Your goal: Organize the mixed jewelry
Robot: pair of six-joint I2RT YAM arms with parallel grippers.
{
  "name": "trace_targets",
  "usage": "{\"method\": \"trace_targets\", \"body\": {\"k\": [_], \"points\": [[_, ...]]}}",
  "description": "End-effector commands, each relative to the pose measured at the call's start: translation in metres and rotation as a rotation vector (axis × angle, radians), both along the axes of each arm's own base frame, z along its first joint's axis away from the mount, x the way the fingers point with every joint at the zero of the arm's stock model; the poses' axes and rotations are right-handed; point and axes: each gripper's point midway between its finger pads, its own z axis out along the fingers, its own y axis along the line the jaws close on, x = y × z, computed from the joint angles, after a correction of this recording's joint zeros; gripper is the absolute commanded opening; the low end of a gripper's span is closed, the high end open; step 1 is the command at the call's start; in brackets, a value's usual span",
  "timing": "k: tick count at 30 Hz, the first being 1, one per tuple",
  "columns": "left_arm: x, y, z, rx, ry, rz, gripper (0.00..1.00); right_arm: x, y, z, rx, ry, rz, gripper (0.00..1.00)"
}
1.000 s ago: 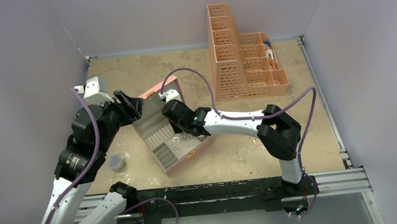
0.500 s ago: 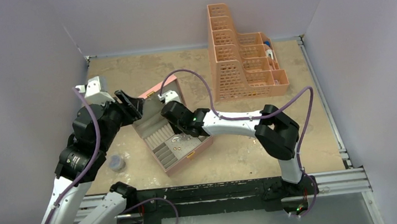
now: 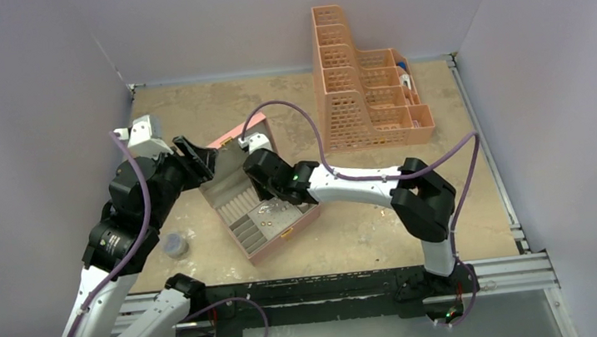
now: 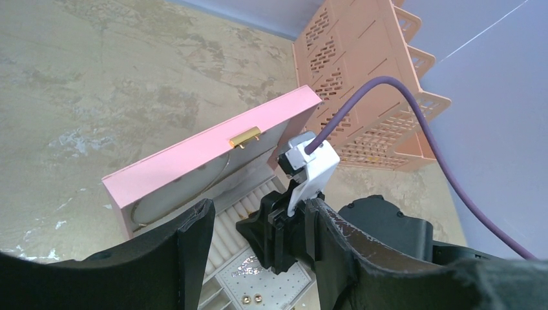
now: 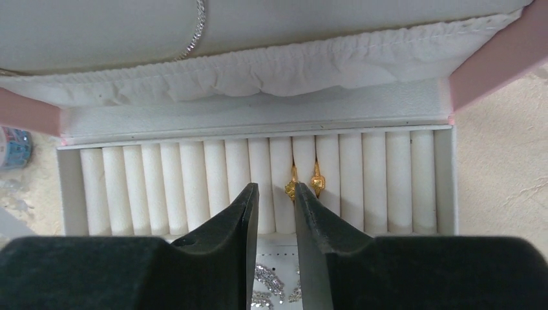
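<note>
The pink box [image 3: 281, 230] lies open with its lid [image 4: 213, 161] upright. Two gold rings [image 5: 292, 187] [image 5: 317, 183] stand in the white ring rolls [image 5: 194, 184]. Silvery jewelry [image 5: 278, 284] glitters on the dotted pad [image 4: 284, 281], beside two gold studs [image 4: 252, 298]. A silvery chain [image 5: 200, 26] hangs in the lid pocket. My right gripper [image 5: 274, 190] hovers open over the rolls, nothing between its fingers, its right fingertip [image 5: 300, 194] right beside the left ring. My left gripper [image 4: 258, 226] stands open by the lid's edge, holding nothing.
A grey round disc [image 3: 174, 245] lies left of the box near the front edge. A tall orange perforated organizer [image 3: 363, 95] stands at the back right. The right arm's purple cable [image 4: 388, 103] arcs above the lid.
My right gripper's jaws have parted and its elbow has shifted slightly right; it stays over the box. The left arm has not moved.
</note>
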Motion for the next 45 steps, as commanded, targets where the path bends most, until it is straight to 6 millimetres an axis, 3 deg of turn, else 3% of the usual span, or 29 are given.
{"method": "trace_targets", "body": {"k": [1,19,26,32,38,41,45], "points": [[-0.001,0.0,0.013,-0.027,-0.032,-0.003,0.54,0.002,0.006,0.04,0.09,-0.041,-0.011,0.27],[0.0,-0.001,0.011,-0.026,-0.025,-0.002,0.54,0.003,0.004,0.003,0.021,-0.012,-0.017,0.13],[0.0,0.0,0.012,-0.024,-0.026,-0.001,0.54,0.004,0.004,0.004,0.026,-0.017,-0.024,0.12],[-0.001,0.0,0.012,-0.026,-0.028,-0.002,0.54,0.006,0.005,0.03,0.08,-0.052,-0.032,0.13],[-0.002,-0.001,0.014,-0.032,-0.03,-0.009,0.54,0.004,-0.006,0.081,0.22,-0.115,-0.068,0.16],[-0.003,-0.003,0.014,-0.038,-0.027,-0.018,0.54,0.001,-0.026,0.102,0.278,-0.144,-0.126,0.19],[-0.005,-0.007,0.014,-0.048,-0.026,-0.038,0.55,0.008,-0.07,0.111,0.318,-0.139,-0.289,0.2]]}}
